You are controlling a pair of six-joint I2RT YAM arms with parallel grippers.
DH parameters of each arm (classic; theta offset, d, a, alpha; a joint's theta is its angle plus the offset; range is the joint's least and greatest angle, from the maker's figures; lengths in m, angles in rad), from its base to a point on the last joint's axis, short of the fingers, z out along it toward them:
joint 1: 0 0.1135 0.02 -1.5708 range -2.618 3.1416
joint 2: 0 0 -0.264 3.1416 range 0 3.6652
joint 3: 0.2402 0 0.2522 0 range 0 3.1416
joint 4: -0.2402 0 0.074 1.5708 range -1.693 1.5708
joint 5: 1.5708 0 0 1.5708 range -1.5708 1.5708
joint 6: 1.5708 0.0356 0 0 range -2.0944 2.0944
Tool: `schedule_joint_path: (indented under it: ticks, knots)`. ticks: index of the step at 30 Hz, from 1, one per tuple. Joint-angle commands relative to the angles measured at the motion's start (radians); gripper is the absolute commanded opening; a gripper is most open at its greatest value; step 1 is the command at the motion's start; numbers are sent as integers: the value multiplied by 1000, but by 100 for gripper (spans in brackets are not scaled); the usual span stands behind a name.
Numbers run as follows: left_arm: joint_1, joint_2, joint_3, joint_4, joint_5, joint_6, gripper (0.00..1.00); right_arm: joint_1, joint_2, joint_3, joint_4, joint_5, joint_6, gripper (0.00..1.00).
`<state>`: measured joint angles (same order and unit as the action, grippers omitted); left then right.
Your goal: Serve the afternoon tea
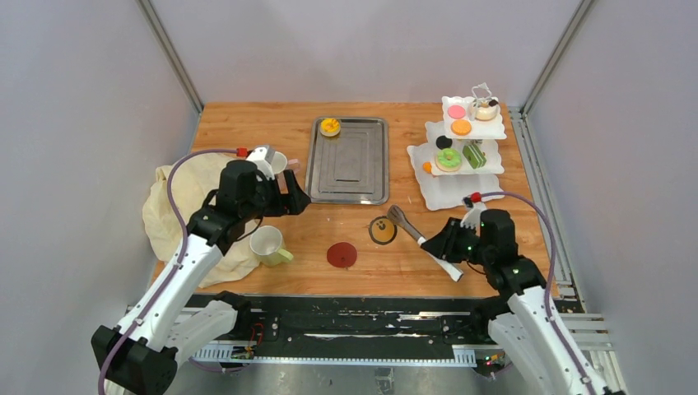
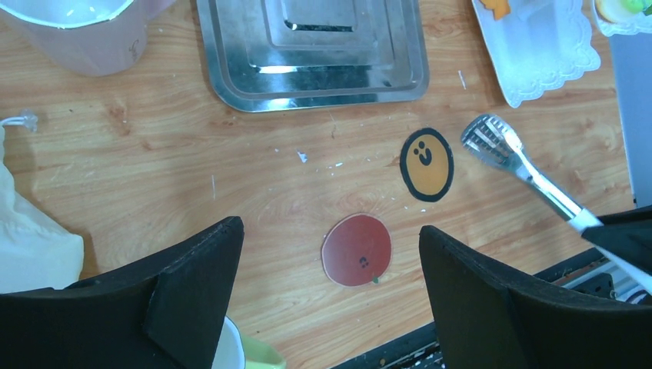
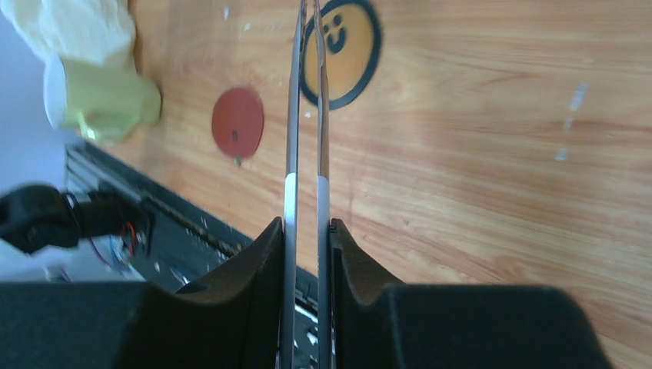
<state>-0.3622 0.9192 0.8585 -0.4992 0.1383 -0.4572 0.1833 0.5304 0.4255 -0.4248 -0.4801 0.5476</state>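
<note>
Starting at the left of the overhead view: your left gripper (image 2: 329, 228) hangs over bare wood with its jaws spread wide and nothing between them. The pale pink mug (image 1: 278, 162) sits just above it in frame, and the pale green mug (image 1: 267, 244) is lower down beside the cream cloth (image 1: 177, 206). Neither mug is on a coaster yet.

Moving right, the red coaster (image 1: 342, 254) lies flat at lower centre. Above it is the steel tray (image 1: 317, 177), with one orange tart (image 1: 330, 126) alone at its far end. That tart looks like your next target.

Here is the relation that matters. The metal tongs (image 1: 420, 239) run from lower right to upper left, and their head stops just right of the orange smiley coaster (image 1: 382, 230). So the tart lies up and to the left, roughly along the tongs' own axis, past the whole length of the tray. The left arm is nearer to it, but the right gripper (image 3: 307, 223) has the tool, clamped tight on the white-sleeved handles.

The white tiered stand (image 1: 449, 189), already dressed with pastries, waits at far right.

The right wrist view shows the tong blades squeezed nearly together and empty. Only the overhead view shows the tart; the left wrist view crops the tray's far end.
</note>
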Motion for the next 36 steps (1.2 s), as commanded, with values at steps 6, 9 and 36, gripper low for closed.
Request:
schedule_joint_path:
  ticks: [6,9,36]
  knots:
    - [4,-42,26,-24,-52,7,88,402,419,351,136,343,-204,1]
    - [4,-46,38,-66,-74,12,88,408,621,508,155,390,-181,1]
    - [4,-162,-2,-154,-44,75,89,410,1598,1417,334,635,-2,31]
